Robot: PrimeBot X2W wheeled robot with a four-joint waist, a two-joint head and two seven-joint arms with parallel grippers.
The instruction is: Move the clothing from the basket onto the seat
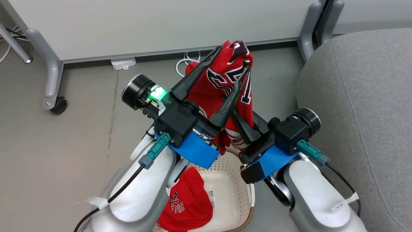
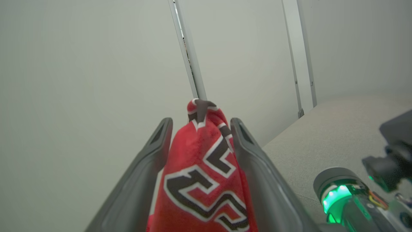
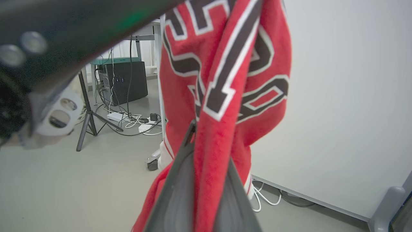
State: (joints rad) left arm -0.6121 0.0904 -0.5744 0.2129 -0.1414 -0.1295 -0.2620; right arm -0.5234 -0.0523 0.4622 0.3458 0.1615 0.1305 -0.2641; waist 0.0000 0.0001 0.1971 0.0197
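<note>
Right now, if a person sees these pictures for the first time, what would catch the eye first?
First, the red jersey with bold black-and-white lettering, held up by the right fingers above the basket, at the centre of the head view. Next, a second red garment lying in the basket at the bottom, and the big grey seat on the right.

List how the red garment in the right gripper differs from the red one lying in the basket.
The held garment hangs above the basket, clamped by the right gripper; the basket garment lies loose inside it. The held garment is drawn into a long drape; the basket garment is crumpled in a low heap. Both are red with black-and-white lettering.
</note>
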